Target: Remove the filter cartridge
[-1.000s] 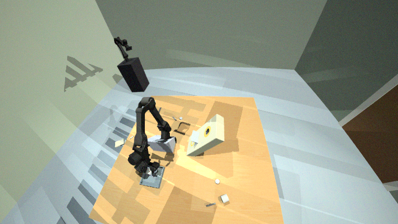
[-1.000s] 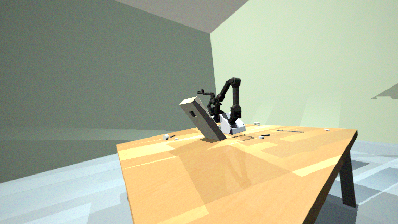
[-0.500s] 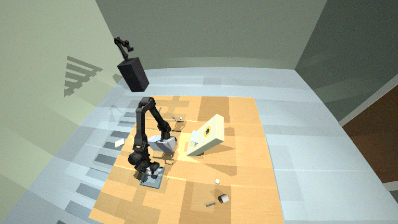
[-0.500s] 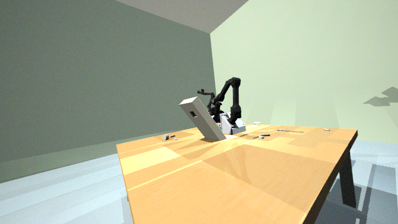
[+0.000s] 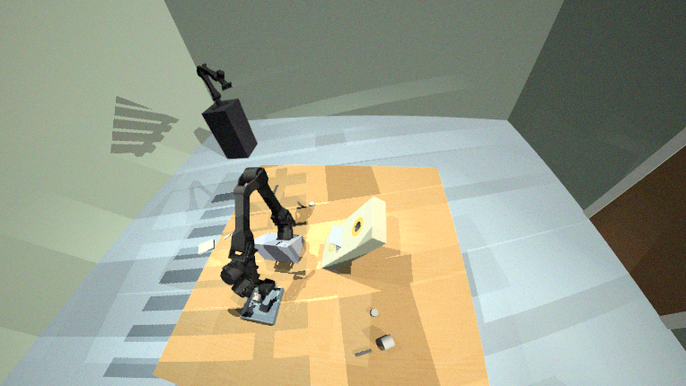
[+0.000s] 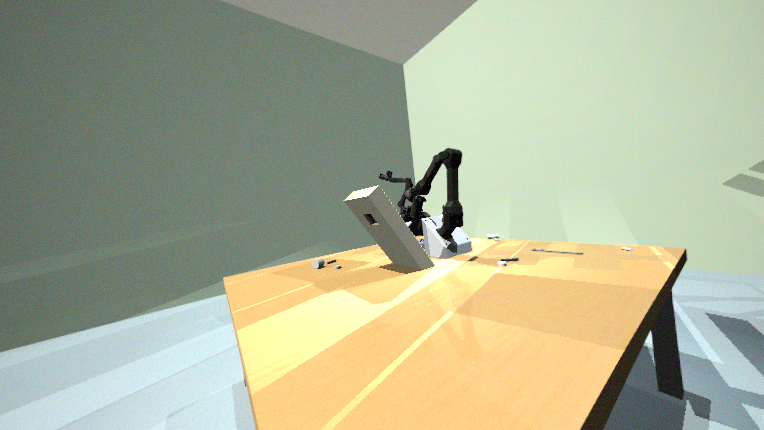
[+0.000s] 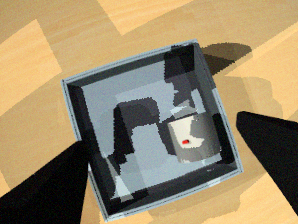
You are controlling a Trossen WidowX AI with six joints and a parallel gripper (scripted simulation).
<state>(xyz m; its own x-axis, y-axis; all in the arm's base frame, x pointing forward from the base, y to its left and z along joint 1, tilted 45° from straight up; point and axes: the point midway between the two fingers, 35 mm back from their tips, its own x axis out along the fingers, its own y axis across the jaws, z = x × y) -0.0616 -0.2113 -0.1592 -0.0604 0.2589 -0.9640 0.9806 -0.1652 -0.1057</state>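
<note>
The filter cartridge (image 7: pixel 207 145) (image 5: pixel 256 297), a short grey and white cylinder with a red mark, appears to lie on its side on the tray floor, near one wall. The square blue-grey tray (image 7: pixel 97 95) (image 5: pixel 268 320) stands on the table. My gripper (image 7: pixel 164 133) (image 5: pixel 259 306) is open above the tray, its fingers wide apart on either side, with nothing between them in grasp. Whether a finger touches the tray cannot be told. The tilted cream service panel (image 5: pixel 377 218) (image 6: pixel 392 235) shows a dark round opening (image 5: pixel 357 226) inside a yellow ring. In the exterior view the panel hides the tray.
My arm's pale base (image 5: pixel 276 245) (image 6: pixel 435 243) stands between the tray and the panel's side of the table. A white cylinder (image 5: pixel 386 341) (image 6: pixel 318 263), a small white disc (image 5: pixel 373 312) and a dark bar (image 5: pixel 363 352) lie farther off. Another arm stands on a black pedestal (image 5: pixel 231 129) behind.
</note>
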